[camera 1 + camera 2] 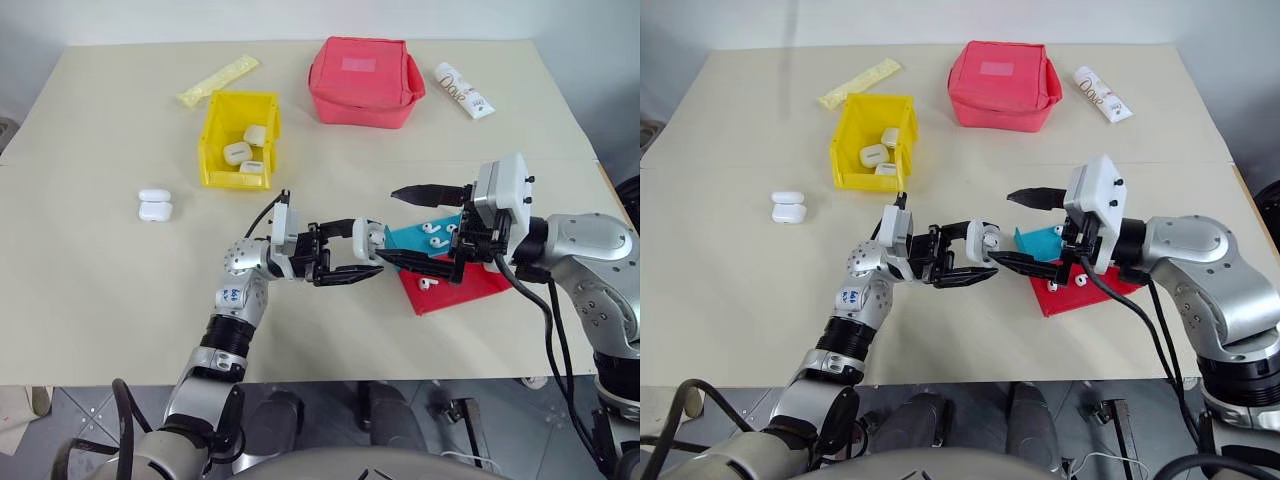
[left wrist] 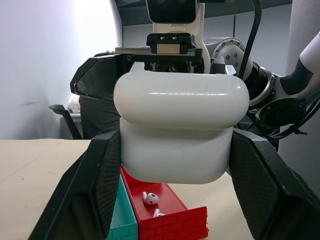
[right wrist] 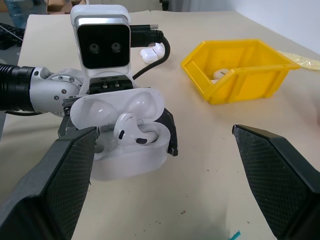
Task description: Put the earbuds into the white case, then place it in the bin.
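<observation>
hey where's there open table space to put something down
Bare table lies in front of the loose case, on the left, and between the yellow bin and the pouch. It is crowded around the trays, where both grippers meet.

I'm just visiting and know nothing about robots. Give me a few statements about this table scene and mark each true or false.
1. The left gripper holds a white case with its lid open. True.
2. The right gripper is clamped on an earbud. False: it is open and holds nothing.
3. The yellow bin already holds white cases. True.
4. The red pouch sits inside the bin. False: it stands apart on the table.
</observation>
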`<move>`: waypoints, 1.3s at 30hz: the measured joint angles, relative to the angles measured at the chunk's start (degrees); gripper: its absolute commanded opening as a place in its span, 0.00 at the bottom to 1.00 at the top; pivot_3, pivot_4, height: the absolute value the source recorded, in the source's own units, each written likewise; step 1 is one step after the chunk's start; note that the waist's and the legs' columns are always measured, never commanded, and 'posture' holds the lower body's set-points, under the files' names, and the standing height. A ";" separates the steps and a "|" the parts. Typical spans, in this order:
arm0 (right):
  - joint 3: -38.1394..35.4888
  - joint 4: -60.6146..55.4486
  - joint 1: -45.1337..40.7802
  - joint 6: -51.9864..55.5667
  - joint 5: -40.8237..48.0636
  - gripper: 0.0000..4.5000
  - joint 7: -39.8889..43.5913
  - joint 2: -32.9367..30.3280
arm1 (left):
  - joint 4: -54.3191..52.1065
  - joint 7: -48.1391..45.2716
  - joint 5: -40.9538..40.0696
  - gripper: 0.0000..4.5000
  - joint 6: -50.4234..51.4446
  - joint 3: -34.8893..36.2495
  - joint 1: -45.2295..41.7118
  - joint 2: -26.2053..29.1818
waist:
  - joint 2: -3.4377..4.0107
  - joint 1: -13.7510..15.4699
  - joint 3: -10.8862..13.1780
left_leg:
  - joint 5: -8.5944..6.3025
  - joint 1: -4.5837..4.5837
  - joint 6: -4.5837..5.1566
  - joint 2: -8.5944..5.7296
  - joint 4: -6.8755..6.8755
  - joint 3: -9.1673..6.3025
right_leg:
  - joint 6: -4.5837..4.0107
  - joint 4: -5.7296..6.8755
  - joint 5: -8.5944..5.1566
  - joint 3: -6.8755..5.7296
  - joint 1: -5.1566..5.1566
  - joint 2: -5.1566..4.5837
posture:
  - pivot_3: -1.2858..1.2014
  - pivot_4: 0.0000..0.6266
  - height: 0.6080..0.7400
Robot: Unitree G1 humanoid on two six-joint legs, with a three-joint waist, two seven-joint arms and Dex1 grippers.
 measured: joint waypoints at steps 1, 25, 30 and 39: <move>-0.25 0.12 0.02 -0.03 -0.07 0.99 0.03 -0.18 | 0.00 -0.03 -0.02 0.62 0.00 0.00 0.00 -0.01 | 0.00 0.01 0.00 | 0.00 0.00 0.00 0.00 0.00 0.00 | 0.00 0.00 0.00 0.00 0.00 0.00 | 0.52 0.24 1.00; -0.44 2.42 -2.27 -0.38 -1.87 0.99 1.20 0.54 | -1.76 -0.31 -0.25 0.62 1.20 -0.32 0.83 -0.19 | 0.00 0.00 0.00 | 0.00 0.00 0.00 0.00 0.00 0.00 | 0.00 -0.01 0.00 0.00 0.00 0.00 | 0.52 0.24 1.00; 0.11 2.44 -2.36 -0.37 -1.86 0.99 1.22 0.76 | -1.76 -0.28 -0.25 0.62 1.20 -0.39 0.83 -0.33 | 0.00 -0.01 0.00 | 0.00 0.00 0.00 0.00 0.00 0.00 | 0.00 0.00 0.00 0.00 0.00 0.00 | 0.52 0.24 1.00; -2.15 1.21 -1.11 0.10 -1.47 0.99 0.38 -0.02 | -1.17 0.06 -0.07 0.62 0.43 -0.07 0.77 -0.04 | 0.00 0.14 0.00 | 0.00 -0.02 0.00 -0.01 0.00 -0.02 | 0.00 -0.01 0.00 -0.01 0.00 -0.01 | 0.52 0.24 1.00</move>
